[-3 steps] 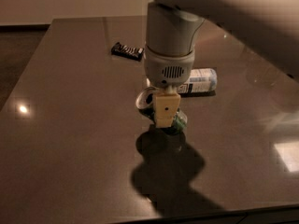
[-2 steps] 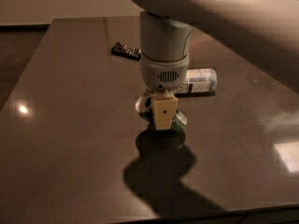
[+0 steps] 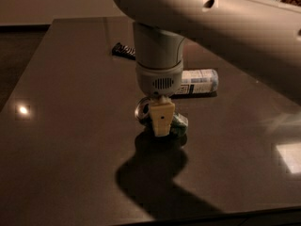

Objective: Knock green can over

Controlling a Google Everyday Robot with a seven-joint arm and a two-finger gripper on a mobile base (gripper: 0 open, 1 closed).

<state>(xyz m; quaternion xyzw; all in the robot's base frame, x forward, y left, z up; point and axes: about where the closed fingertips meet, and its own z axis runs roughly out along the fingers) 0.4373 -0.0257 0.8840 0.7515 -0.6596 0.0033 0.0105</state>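
Observation:
The green can (image 3: 180, 123) is on the dark table (image 3: 70, 140) near its middle, mostly hidden behind my gripper. Its green body shows to the right of the gripper and its silver end (image 3: 141, 109) to the left, so it seems to lie on its side or lean far over. My gripper (image 3: 161, 120) hangs straight down from the big white arm (image 3: 160, 55), its yellowish tip right in front of the can and low by the table surface.
A clear plastic bottle with a white-blue label (image 3: 200, 80) lies on its side just behind the can. A flat black object (image 3: 123, 50) lies further back. The table's front edge (image 3: 197, 216) is near the bottom of the view.
The arm has swung lower and leftward across the view. The gripper has shifted slightly left and toward the camera, staying at the can. The can and bottle have hardly moved.

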